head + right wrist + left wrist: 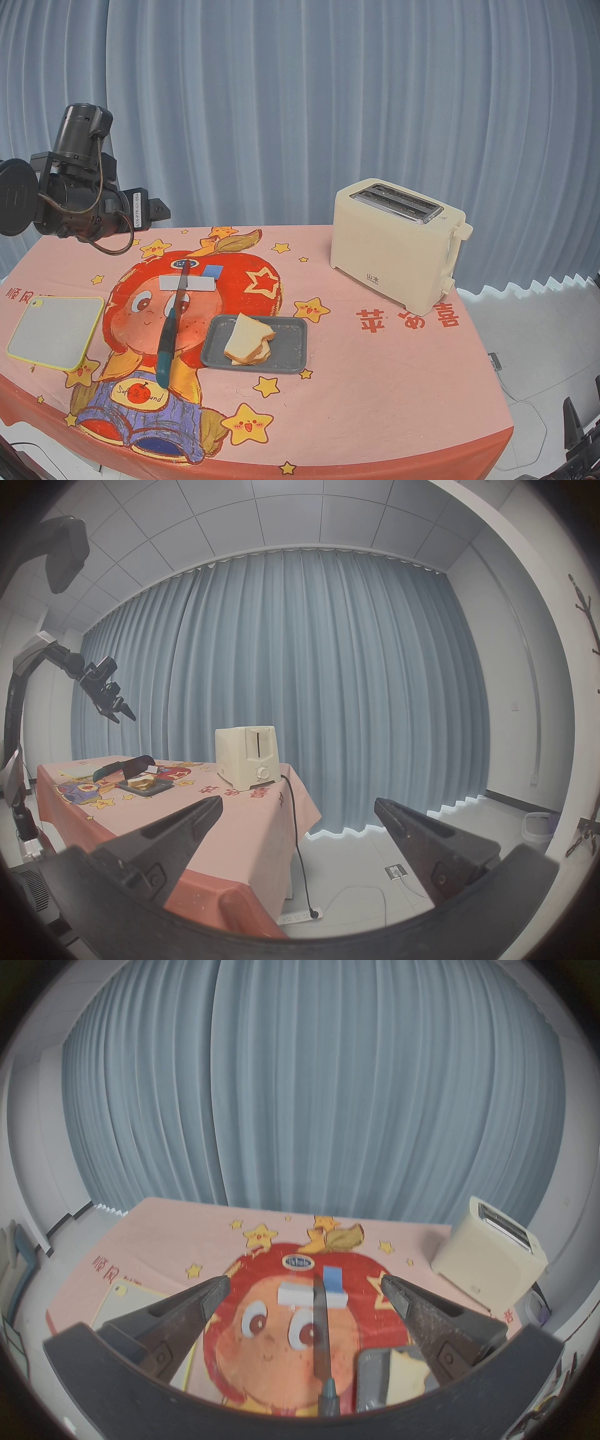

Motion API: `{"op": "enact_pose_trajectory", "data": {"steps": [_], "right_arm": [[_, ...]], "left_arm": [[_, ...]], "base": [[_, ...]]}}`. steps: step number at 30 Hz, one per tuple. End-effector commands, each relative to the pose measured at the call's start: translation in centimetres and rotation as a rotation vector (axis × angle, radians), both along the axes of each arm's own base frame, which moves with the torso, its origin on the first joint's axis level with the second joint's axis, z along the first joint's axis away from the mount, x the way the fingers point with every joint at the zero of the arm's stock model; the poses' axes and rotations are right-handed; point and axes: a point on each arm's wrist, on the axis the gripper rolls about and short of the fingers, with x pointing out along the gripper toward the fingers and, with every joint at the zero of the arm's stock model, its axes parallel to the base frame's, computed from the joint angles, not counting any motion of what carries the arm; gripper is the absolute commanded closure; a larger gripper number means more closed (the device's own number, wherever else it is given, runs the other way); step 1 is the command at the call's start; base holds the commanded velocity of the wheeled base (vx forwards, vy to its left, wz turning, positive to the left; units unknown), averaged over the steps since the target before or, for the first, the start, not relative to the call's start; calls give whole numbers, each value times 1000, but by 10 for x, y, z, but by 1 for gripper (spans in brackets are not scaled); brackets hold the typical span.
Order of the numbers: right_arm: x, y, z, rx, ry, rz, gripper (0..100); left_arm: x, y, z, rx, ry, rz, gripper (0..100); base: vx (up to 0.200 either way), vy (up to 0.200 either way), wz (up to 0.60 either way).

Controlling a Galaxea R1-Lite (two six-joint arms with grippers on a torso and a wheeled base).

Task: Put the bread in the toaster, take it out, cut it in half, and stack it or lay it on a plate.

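Observation:
Pieces of bread (248, 337) lie stacked on a grey tray (289, 350) at the middle of the table, the top piece overlapping the one under it. The cream toaster (394, 244) stands at the back right, and I see no bread sticking out of its slots. A knife (170, 328) with a teal handle lies left of the tray, its blade resting on a white block (200, 283). My left gripper (164, 211) hangs open high above the table's back left, with nothing between its fingers (212, 1291). My right gripper (297, 804) is open and empty, low beside the table's right end.
A white cutting board (56, 331) with a yellow-green rim lies at the table's left edge. A small blue block (212, 271) sits behind the white one. The toaster's black cord (294, 830) hangs off the table to a floor socket. A curtain closes off the back.

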Motion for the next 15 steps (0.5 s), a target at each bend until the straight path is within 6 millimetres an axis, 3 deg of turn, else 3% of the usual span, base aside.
{"op": "enact_pose_trajectory", "data": {"steps": [1,10,15], "right_arm": [[0,0,-5,0,0,1,0],[0,0,-5,0,0,1,0],[0,0,-5,0,0,1,0]], "left_arm": [[10,21,-17,28,-44,26,0],[30,35,-42,-30,-263,-38,0],[40,56,-48,-34,-358,-33,0]], "base": [[0,0,0],[0,0,0],[0,0,0]]}}
